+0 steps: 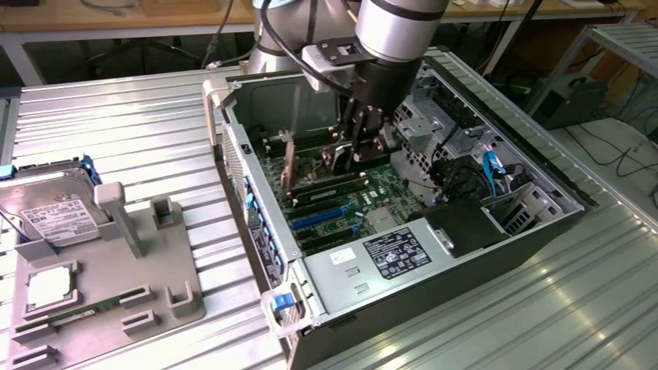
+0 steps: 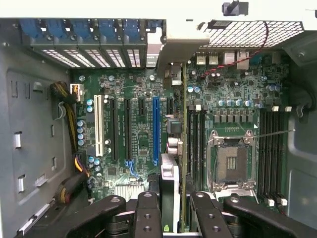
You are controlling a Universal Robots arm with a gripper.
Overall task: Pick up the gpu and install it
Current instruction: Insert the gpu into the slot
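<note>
My claw (image 2: 176, 198) is partly closed, pinching the graphics card (image 2: 169, 173) edge-on by its upper edge. The card stands upright inside the computer case (image 1: 545, 185), over the motherboard (image 2: 143, 134) slots. I judge it light and stiff but fragile, best gripped on bare board edge, clear of the fan. The arm (image 1: 396, 27) reaches straight down.

I have the jaws closed on the gpu (image 2: 170, 178), which I see edge-on over the motherboard (image 2: 138, 129), between the blue slot (image 2: 155, 129) and the RAM slots (image 2: 195, 144). The CPU socket (image 2: 233, 163) lies just past those slots.
</note>
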